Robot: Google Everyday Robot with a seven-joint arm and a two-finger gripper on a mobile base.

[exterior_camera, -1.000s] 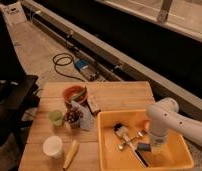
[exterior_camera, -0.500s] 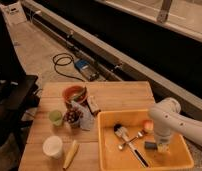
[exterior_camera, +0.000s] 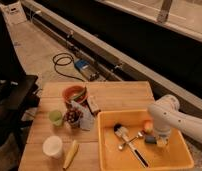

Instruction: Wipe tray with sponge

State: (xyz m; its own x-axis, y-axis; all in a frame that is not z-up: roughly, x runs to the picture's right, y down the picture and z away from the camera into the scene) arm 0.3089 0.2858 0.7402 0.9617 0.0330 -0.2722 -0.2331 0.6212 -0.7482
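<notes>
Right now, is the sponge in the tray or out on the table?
In. The sponge is held in the gripper, low inside the tray.

Matt pale wooden bench (exterior_camera: 125, 95), smooth yellow-orange plastic tray (exterior_camera: 170, 159), glossy white arm casing (exterior_camera: 170, 114), hand (exterior_camera: 161, 142) low inside the tray

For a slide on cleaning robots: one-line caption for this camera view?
Robot gripper holds the blue-grey sponge inside the yellow tray, with a brush and ball nearby.

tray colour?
Yellow-orange tray, seen in the camera view; the hand is inside it, right side, holding the sponge.
</notes>
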